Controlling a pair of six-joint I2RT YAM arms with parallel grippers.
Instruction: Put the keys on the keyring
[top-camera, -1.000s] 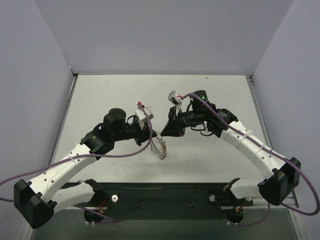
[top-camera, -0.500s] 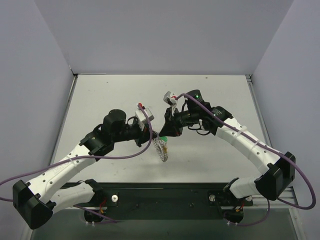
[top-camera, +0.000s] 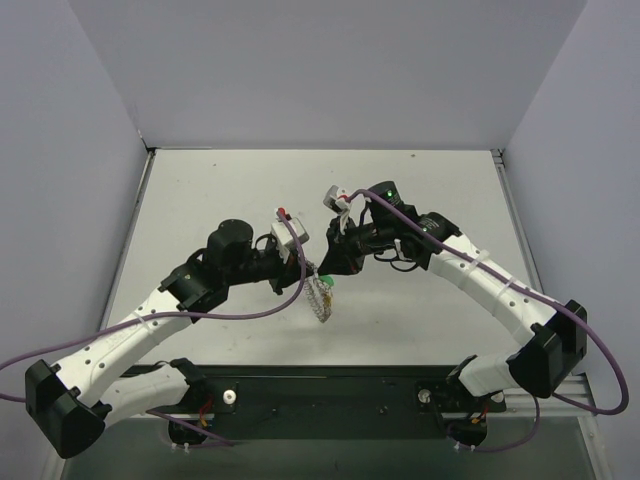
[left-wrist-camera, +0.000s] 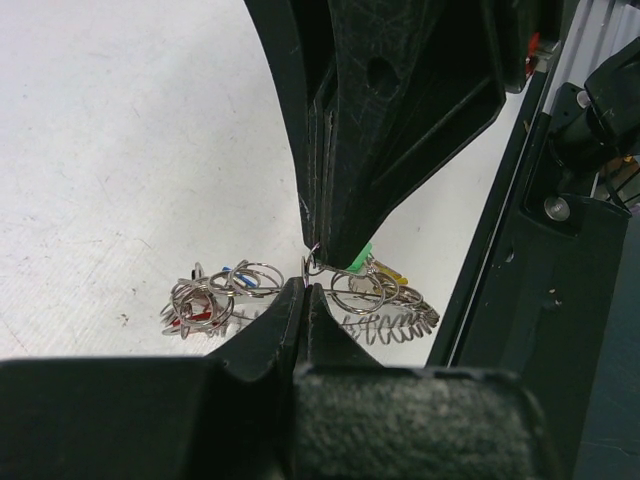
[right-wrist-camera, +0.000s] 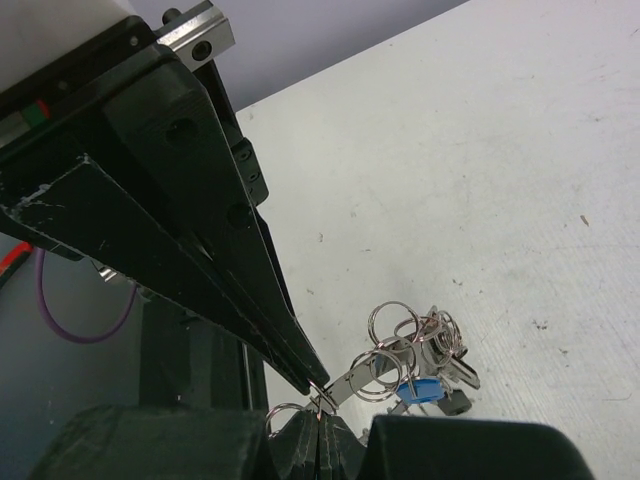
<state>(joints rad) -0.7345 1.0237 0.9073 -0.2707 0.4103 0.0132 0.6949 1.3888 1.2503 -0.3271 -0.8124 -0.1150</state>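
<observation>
The keyring (top-camera: 320, 298), a silvery coil of wire, hangs between my two grippers above the table. In the left wrist view its coil (left-wrist-camera: 392, 326) shows low, with several small rings and keys on it: blue (left-wrist-camera: 234, 271), red (left-wrist-camera: 196, 318) and yellow (left-wrist-camera: 392, 274) heads. My left gripper (top-camera: 311, 271) is shut on the keyring wire, fingertips (left-wrist-camera: 296, 292) pressed together. My right gripper (top-camera: 327, 267) meets it tip to tip, shut on the green key (left-wrist-camera: 361, 262) and its small ring (right-wrist-camera: 321, 396). A blue key (right-wrist-camera: 421, 389) and a black key (right-wrist-camera: 456, 401) dangle in the right wrist view.
Grey walls close the white table (top-camera: 200, 200) on the left, back and right. The black base rail (top-camera: 330, 390) with both arm mounts runs along the near edge, just below the hanging keys. Purple cables (top-camera: 240, 312) loop along both arms.
My right arm has dipped slightly and its gripper has stayed at the left gripper's tip. The hanging keyring has swayed slightly. The left arm has barely moved.
</observation>
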